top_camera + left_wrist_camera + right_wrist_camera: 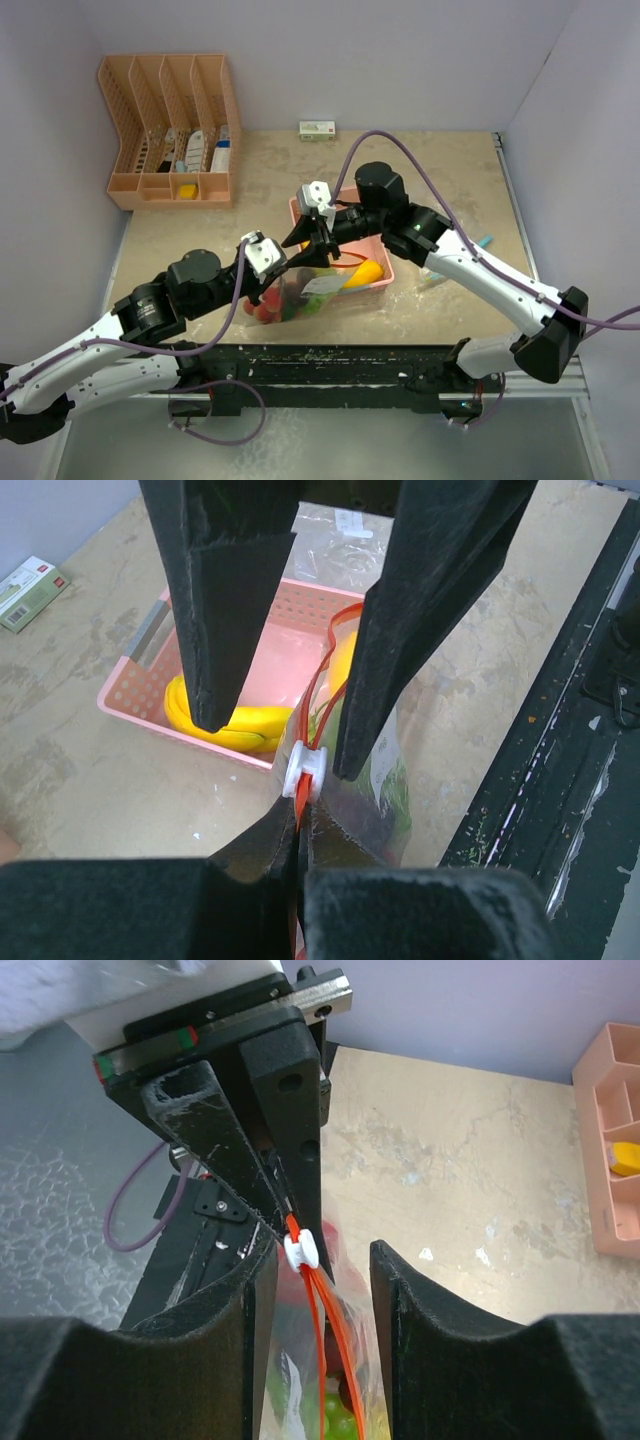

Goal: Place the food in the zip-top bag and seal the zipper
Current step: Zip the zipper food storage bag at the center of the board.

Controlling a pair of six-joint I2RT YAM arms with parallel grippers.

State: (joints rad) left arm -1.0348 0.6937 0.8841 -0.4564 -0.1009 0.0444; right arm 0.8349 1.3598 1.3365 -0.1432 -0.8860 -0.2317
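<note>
The clear zip-top bag (300, 295) stands at the table's front, next to the pink basket (377, 248). It has an orange zipper track and a white slider (303, 770). Red and green food (268, 308) shows inside it, with green pieces (342, 1425) low down. A yellow banana (225, 723) lies in the basket. My left gripper (298, 815) is shut on the zipper track's end, just beside the slider. My right gripper (322, 1260) is open and straddles the bag's top; the slider (301, 1250) lies between its fingertips.
A peach desk organizer (170, 130) stands at the back left. A small green-and-white box (317, 129) lies by the back wall. A blue item (483, 242) lies at the right. The black front rail (330, 355) runs along the near edge.
</note>
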